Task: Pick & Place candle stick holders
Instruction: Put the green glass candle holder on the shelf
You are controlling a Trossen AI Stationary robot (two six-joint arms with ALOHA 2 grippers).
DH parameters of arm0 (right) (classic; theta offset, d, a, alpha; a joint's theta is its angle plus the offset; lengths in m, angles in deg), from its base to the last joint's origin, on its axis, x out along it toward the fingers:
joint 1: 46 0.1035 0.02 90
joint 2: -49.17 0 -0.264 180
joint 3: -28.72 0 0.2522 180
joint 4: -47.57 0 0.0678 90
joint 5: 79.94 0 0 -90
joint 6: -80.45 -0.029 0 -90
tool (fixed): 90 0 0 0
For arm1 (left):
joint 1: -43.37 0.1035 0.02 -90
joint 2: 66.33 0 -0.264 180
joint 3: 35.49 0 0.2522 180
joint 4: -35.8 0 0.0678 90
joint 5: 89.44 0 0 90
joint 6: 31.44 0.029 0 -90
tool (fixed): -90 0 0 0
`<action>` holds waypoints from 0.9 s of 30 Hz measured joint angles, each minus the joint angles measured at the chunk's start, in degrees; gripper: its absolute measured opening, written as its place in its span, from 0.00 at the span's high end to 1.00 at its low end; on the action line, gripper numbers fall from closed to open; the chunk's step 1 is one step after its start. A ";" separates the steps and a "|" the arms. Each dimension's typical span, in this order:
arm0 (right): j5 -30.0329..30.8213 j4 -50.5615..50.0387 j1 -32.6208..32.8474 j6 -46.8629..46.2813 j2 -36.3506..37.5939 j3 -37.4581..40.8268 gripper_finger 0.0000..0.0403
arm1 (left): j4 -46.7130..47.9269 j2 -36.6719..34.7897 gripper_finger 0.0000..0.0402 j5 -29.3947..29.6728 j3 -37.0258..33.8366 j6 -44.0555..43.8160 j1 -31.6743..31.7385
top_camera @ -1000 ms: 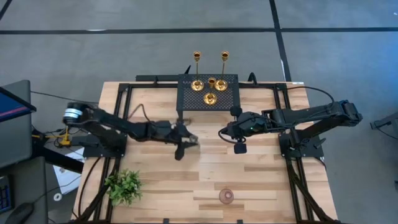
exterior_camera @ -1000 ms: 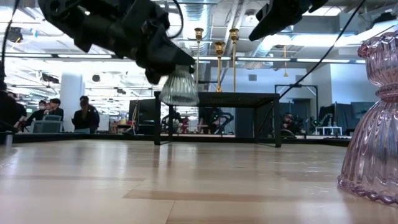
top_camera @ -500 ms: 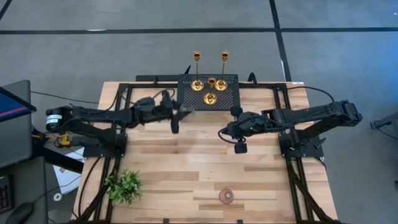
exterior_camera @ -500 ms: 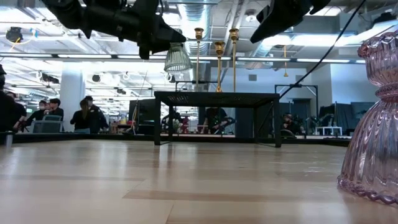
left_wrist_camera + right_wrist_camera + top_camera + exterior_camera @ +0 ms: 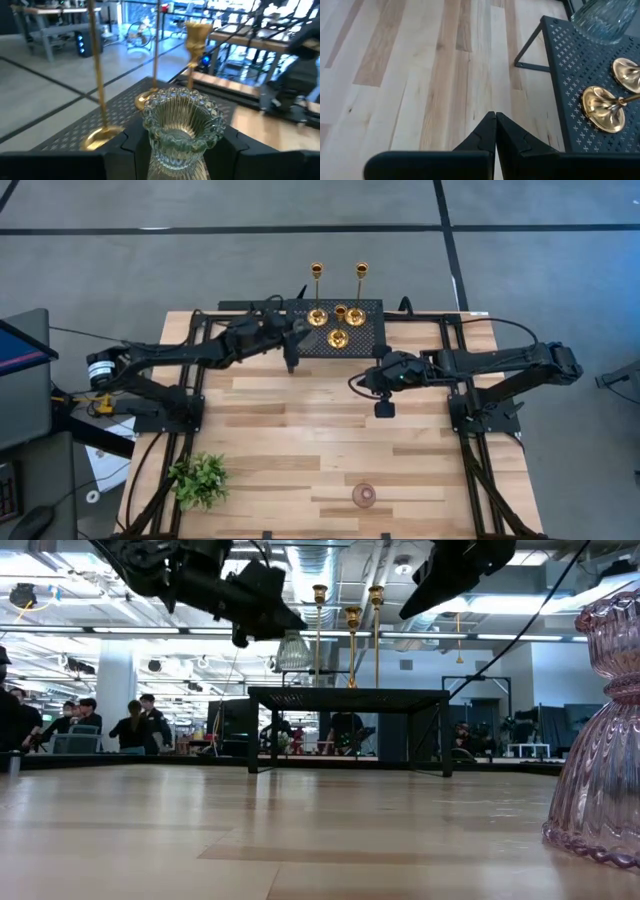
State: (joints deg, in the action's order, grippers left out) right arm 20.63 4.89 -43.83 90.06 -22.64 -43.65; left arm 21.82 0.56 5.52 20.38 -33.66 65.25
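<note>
Carried further since a second ago: the grey-green ribbed glass cup was out over the open counter then, and now hangs at the rack's left front corner, above deck height in the low view. Left claw clenched on it, fingers either side of the waist.

Step in hand, as I judge it: placing this cup on the black perforated rack. Next move calls for travel inward over the deck, then a straight lowering and a release only once the base sits flat.

On the rack: three gold candlesticks — one at the back left, one at the back right, a shorter one toward the front middle. The left part of the deck looks bare, so that is the likely spot. The back-left candlestick's flared base lies nearest the cup; a nudge could topple that tall stem.

Right claw waits off the rack's right front corner, over bare counter, fingers pressed together on nothing.

Well away from the rack, near the counter's front edge: the pink glass cup, not yet moved. Leafy plant at the front left corner. People beyond the counter, far off.
</note>
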 joint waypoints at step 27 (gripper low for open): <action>0.00 -0.90 -0.09 -0.01 0.00 0.00 1.00 | 0.37 6.17 0.65 2.52 0.07 -2.73 1.44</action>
State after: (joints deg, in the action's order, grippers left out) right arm 20.64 3.99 -43.91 90.04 -22.64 -43.65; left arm 22.20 6.73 8.05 20.44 -36.40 66.68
